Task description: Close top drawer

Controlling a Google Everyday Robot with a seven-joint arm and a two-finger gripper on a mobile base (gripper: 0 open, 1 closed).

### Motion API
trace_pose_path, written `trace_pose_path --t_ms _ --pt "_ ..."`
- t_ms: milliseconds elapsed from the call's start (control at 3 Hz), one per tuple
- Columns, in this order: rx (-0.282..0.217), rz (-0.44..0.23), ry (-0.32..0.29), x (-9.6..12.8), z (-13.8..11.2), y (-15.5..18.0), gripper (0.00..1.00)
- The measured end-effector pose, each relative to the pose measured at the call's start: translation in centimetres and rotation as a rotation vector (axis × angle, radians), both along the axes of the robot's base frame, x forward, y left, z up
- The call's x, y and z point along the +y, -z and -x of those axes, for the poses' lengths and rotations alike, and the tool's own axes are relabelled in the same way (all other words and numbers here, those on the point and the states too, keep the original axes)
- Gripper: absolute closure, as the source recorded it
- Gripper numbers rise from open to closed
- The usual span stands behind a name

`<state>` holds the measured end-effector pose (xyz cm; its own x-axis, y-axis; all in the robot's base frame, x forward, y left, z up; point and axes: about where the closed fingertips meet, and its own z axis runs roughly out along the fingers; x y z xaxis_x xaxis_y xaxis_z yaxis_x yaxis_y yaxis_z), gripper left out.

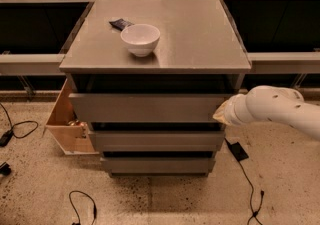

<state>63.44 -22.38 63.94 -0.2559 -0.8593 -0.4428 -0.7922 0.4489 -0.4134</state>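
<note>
The top drawer [147,107] is a wide matte-grey drawer with a plain front, the tallest of three in the grey cabinet [200,34]. It stands pulled out a little, with a dark gap under the cabinet top. My white arm comes in from the right, and the gripper [223,113] sits at the right end of the drawer front, against or just beside it. The fingers are visible at the arm's end.
A white bowl [140,39] and a small dark packet [121,23] lie on the cabinet top. Two shorter grey drawers [156,140] sit below, slightly out. A tan wooden box [67,124] stands at the cabinet's left. Cables and a black adapter [237,151] lie on the speckled floor.
</note>
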Motion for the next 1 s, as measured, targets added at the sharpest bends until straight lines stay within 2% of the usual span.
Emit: trace_pose_path --t_ms 1000 --pt "0.000 0.000 0.000 0.01 0.00 0.01 0.11"
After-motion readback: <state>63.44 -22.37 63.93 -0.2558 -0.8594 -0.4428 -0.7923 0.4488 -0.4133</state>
